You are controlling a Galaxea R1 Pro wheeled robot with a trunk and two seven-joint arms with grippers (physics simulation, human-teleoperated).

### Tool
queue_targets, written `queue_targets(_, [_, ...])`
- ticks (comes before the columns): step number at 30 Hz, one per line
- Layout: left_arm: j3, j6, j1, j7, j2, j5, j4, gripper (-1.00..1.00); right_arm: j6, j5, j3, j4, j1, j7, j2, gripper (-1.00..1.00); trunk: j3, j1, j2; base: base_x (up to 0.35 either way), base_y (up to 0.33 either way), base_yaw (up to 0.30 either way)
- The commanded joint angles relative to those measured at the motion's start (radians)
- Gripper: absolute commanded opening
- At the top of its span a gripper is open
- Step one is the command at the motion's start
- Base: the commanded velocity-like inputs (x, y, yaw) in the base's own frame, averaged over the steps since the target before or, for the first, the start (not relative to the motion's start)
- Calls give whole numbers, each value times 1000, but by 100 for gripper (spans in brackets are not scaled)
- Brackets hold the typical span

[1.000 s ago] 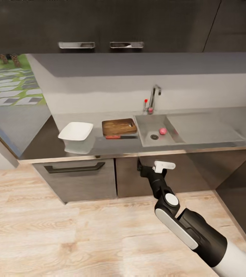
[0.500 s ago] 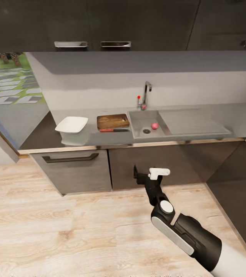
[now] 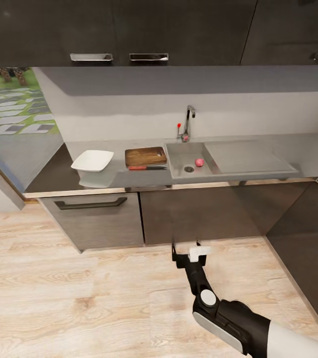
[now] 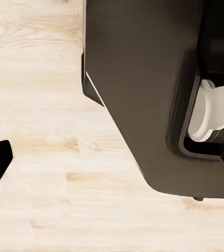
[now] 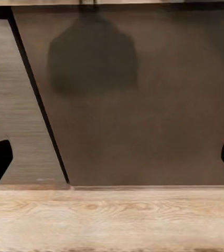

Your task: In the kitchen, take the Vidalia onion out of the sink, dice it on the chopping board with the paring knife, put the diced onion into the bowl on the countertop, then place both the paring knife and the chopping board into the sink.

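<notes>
The sink is set in the grey countertop, and a small pinkish round onion lies in the basin beside the drain. Left of the basin lies the brown chopping board. The red-handled paring knife rests along the board's front edge. Further left stands the white bowl. My right gripper hangs open and empty over the floor, well short of the cabinets; in the right wrist view its fingertips frame a cabinet door. My left gripper is open above the floor beside my dark base.
Dark cabinets run under the counter, and a drawer with a handle sits at the left. Another cabinet run comes forward along the right. Wall cupboards hang above. A chrome tap stands behind the basin. The floor is light wood.
The whole view drew back from the counter and shifted over the first half second. Since then my right arm has dropped lower and nearer to me. The counter things stay put.
</notes>
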State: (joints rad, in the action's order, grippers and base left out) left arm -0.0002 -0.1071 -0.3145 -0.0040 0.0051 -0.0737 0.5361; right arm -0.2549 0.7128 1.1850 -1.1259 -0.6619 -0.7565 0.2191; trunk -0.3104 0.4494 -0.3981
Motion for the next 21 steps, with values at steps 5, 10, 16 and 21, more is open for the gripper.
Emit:
queue_targets(5, [1, 0, 47, 10, 10, -8, 1, 100, -63, 95, 105, 78, -2, -3, -2, 100, -2, 1, -2, 0, 0, 0])
queue_targets(10, [2, 2, 120, 21, 14, -8, 0, 100, -148, 216, 241, 195, -2, -1, -5, 100, -2, 1, -2, 0, 0, 0])
queue_targets(16, [2, 3, 190, 22, 15, -9, 0, 100, -275, 467, 476, 375, 39, 8, -39, 100, -2, 1, -2, 0, 0, 0])
queue_targets(21, [3, 2, 202, 22, 26, -10, -1, 100, -299, 553, 555, 448, 107, 71, -43, 100, -2, 1, -2, 0, 0, 0])
